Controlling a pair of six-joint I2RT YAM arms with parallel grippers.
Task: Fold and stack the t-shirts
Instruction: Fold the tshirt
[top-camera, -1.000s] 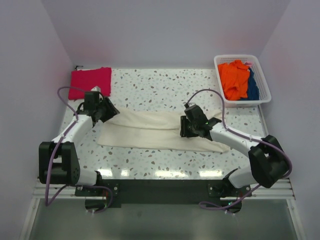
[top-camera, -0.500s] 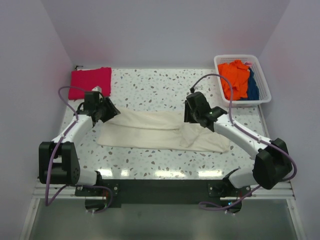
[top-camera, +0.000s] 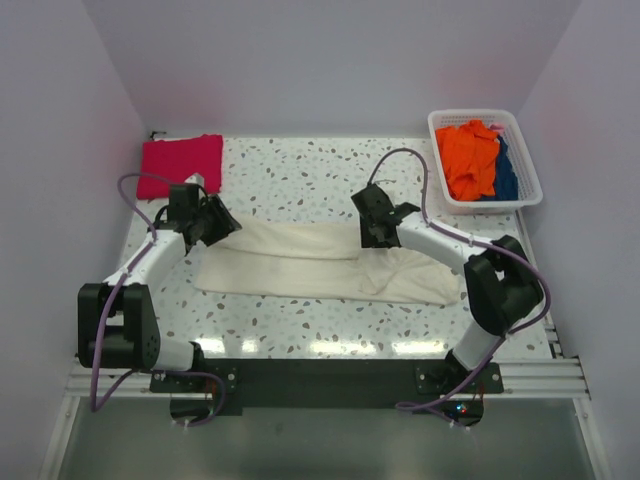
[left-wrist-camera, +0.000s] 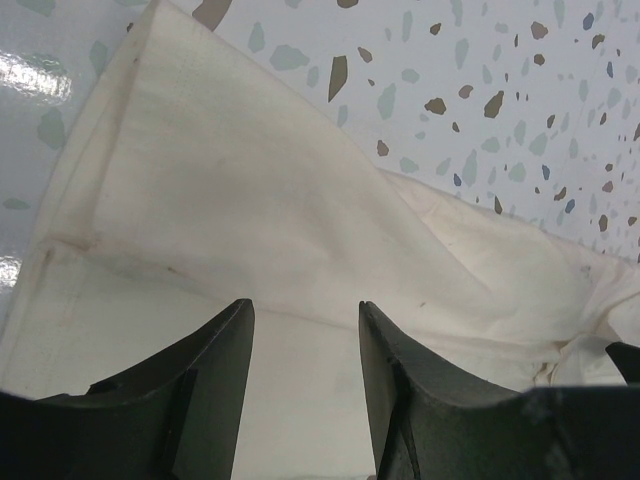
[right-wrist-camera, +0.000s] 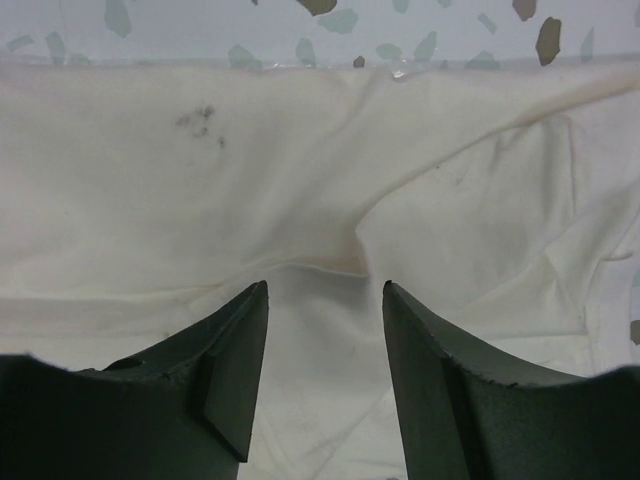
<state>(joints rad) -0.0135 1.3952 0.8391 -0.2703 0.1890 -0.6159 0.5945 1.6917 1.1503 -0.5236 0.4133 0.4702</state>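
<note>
The cream-white t-shirt (top-camera: 290, 262) lies as a long folded band across the middle of the table, its right end rumpled. My left gripper (top-camera: 219, 223) hovers over its far left corner. In the left wrist view that gripper (left-wrist-camera: 305, 305) is open, with only flat cream cloth (left-wrist-camera: 250, 200) below the fingers. My right gripper (top-camera: 371, 234) is over the band's far edge, right of centre. Seen from the right wrist, it (right-wrist-camera: 325, 286) stands open above a crease in the cloth (right-wrist-camera: 200, 200), holding nothing. The crimson-pink t-shirt (top-camera: 180, 165) lies folded at the back left corner.
A white basket (top-camera: 522, 150) at the back right holds orange (top-camera: 468, 158) and blue cloth (top-camera: 506, 175). Speckled tabletop (top-camera: 300, 175) shows behind the cream shirt. Walls close in the table on the left, back and right.
My right gripper has opened wider and moved from the shirt's near side towards its far edge, leaving the right end of the cloth lying on the table. The left arm has stayed put.
</note>
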